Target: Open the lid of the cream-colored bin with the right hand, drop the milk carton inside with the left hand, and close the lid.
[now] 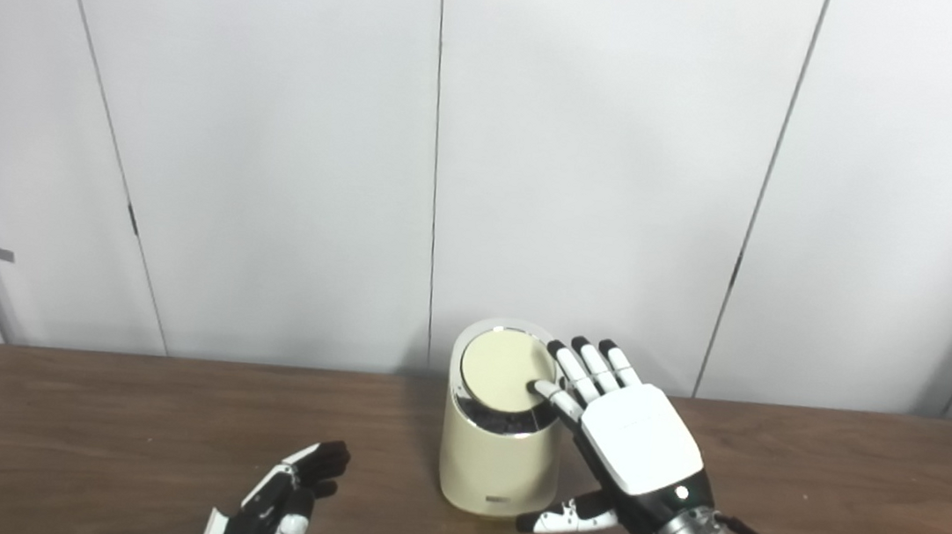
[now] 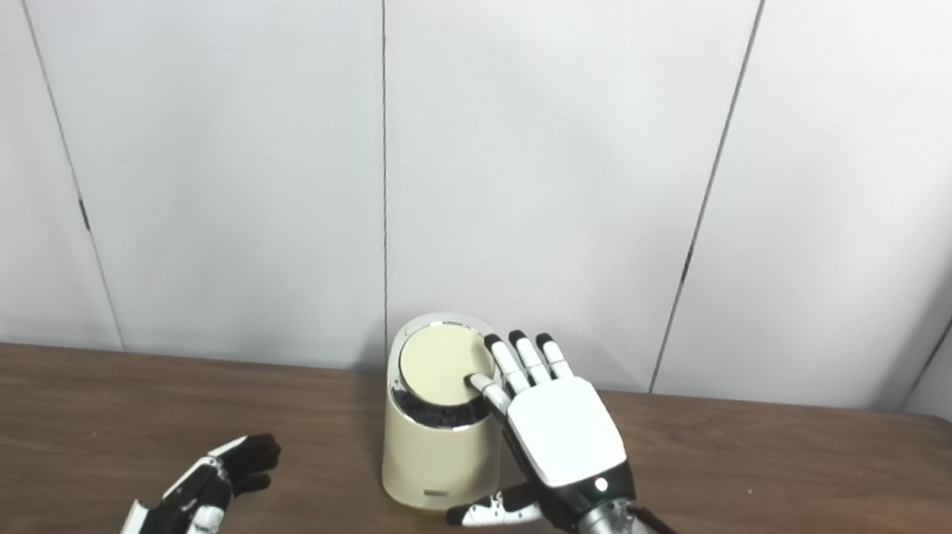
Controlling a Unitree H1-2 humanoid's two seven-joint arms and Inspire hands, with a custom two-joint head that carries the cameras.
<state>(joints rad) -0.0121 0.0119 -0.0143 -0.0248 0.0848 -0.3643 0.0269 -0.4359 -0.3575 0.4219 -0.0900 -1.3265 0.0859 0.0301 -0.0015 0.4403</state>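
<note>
Our right hand (image 1: pixel 630 438), fingers spread and gripping nothing, touches the cream-colored bin's (image 1: pixel 493 468) lid (image 1: pixel 502 371) to work it; our left hand (image 1: pixel 283 499) waits open, empty.

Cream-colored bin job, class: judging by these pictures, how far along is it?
Done: no milk carton is in view and the left hand hovers empty above the table, so the drop may be over. In hand: the right hand has fingers on the lid of the cream-colored bin. Left: withdrawing.
</note>
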